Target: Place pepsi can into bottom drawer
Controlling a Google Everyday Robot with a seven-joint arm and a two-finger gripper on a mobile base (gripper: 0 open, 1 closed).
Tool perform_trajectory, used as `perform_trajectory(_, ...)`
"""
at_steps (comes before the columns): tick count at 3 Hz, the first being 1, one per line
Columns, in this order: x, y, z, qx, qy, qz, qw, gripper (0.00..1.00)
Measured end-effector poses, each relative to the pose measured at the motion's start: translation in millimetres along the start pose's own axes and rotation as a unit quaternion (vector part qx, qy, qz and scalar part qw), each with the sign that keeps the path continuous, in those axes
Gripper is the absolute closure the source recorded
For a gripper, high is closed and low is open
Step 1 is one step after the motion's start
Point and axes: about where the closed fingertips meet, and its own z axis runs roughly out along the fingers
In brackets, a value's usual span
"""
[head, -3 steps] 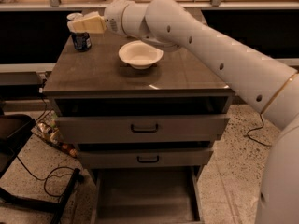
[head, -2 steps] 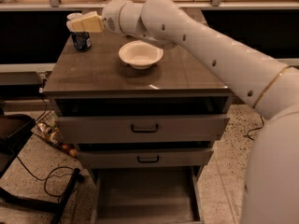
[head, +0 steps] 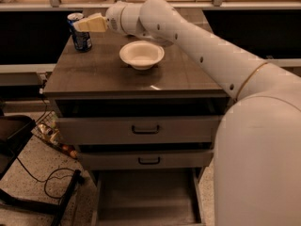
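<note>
The pepsi can (head: 82, 37) stands upright at the far left corner of the surface (head: 94, 74); my end effector (head: 88, 24) sits at its top right; apart or clamped, I cannot tell.

Pepsi can (head: 81, 37): dark blue, white markings, silver top; near back-left corner of tabletop (head: 103, 76). Gripper (head: 81, 25): pale cream-tan, at can's upper part, over same corner. Arm (head: 202, 41): glossy white, small dark dots along it, thin gold band near elbow. Bowl (head: 141, 54): white, mid-tabletop. Tabletop: dark grey-brown, streaky wood grain. Two upper drawers (head: 108, 130): grey, dark handles (head: 145, 129). Bottom drawer (head: 146, 197): grey, plain floor. Room floor (head: 33, 161): light speckled terrazzo, black cable (head: 49, 185) across it.
</note>
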Motion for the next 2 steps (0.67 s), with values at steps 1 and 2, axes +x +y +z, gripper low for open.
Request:
perform_trajectory(1, 6, -8, 18, -0.01, -0.002, 0.002, 0.9999, 0.0)
perform_trajectory(2, 14, -7, 39, -0.027, 0.009, 0.006, 0.9996, 0.0)
